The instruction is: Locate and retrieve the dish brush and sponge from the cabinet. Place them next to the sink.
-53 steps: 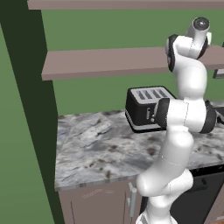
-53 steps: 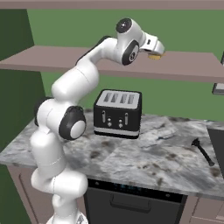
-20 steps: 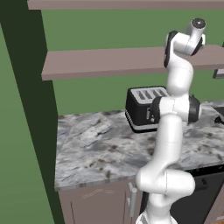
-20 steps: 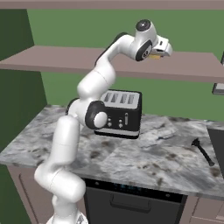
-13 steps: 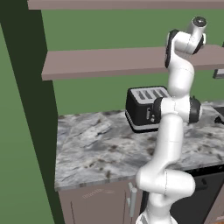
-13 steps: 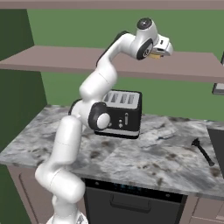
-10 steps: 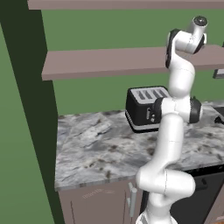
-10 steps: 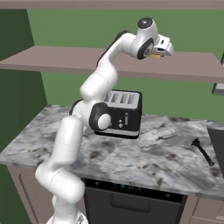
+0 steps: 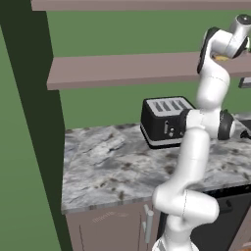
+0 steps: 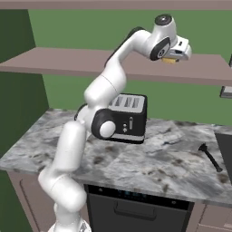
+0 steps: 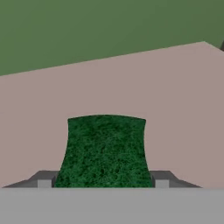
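Sponge [image 11: 105, 151] held above cabinet [image 11: 131, 87] shelf, long axis along gripper [image 11: 103, 183]

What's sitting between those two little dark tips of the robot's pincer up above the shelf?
In the hand view, the flat green-topped sponge lies between the pincer fingertips, held above the mauve-brown cabinet shelf board.

one sponge [image 11: 105, 151] – one toaster [image 10: 129, 118] – one brush [image 10: 210, 157]

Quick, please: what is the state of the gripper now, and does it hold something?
Gripper: fingers on both sides of the small flat green-topped sponge above the mauve-brown shelf board; it already grips it.
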### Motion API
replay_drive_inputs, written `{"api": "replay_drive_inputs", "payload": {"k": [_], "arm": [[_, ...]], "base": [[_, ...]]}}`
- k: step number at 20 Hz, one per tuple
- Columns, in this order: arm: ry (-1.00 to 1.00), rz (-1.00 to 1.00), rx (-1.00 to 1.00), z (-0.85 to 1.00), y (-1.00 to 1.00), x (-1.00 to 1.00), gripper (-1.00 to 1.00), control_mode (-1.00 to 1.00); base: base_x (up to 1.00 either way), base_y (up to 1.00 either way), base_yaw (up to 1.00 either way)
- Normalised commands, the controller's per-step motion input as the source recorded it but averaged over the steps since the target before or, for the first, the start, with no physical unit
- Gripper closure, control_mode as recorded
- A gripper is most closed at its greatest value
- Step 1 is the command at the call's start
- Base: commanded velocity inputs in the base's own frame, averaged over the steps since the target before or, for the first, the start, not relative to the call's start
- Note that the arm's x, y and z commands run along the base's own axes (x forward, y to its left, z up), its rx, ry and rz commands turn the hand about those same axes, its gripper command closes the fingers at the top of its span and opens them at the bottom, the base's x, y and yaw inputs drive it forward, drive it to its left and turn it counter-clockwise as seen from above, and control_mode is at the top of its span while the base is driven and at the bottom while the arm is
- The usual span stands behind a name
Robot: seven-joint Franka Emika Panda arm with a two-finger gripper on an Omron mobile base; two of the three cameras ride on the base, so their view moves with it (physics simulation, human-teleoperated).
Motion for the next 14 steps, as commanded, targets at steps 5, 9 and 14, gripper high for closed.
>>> {"api": "replay_drive_inputs", "payload": {"k": [5, 9, 14], "arm": [[-0.10, 0.09, -0.13, -0.09, -0.45, -0.96, 1.00, -1.00], [-0.14, 0.10, -0.24, -0.08, -0.38, -1.00, 1.00, -1.00], [-0.15, 0.06, -0.29, -0.25, -0.44, -0.96, 1.00, -1.00]], "base": [[0.00, 0.00, 0.00], [0.00, 0.00, 0.00], [0.00, 0.00, 0.00]]}}
